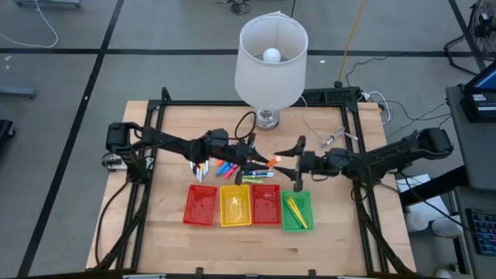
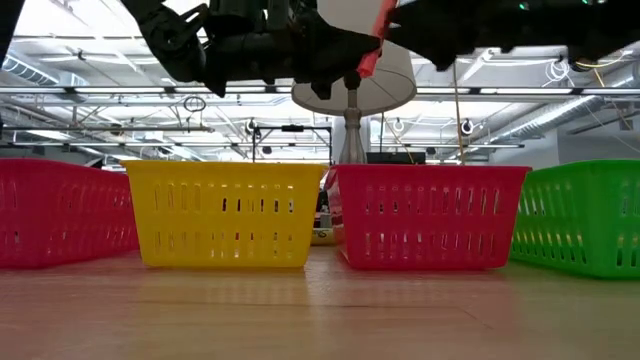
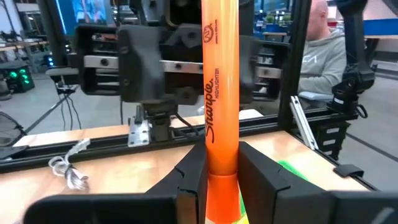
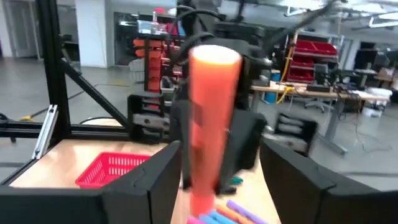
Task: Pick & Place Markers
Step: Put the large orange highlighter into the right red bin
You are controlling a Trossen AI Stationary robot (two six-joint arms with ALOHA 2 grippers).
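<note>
Light wooden table (image 1: pixel 163 232) inside a black frame; on it a row of four mesh trays near the front edge: red tray (image 1: pixel 200 205), yellow tray (image 1: pixel 235 205), second red tray (image 1: pixel 266 204), green tray (image 1: pixel 297 211), side by side. Loose markers (image 1: pixel 229 168) lie scattered on the wood just behind the trays; a white-shaded lamp (image 1: pixel 269 118) stands on its base at the back centre
</note>
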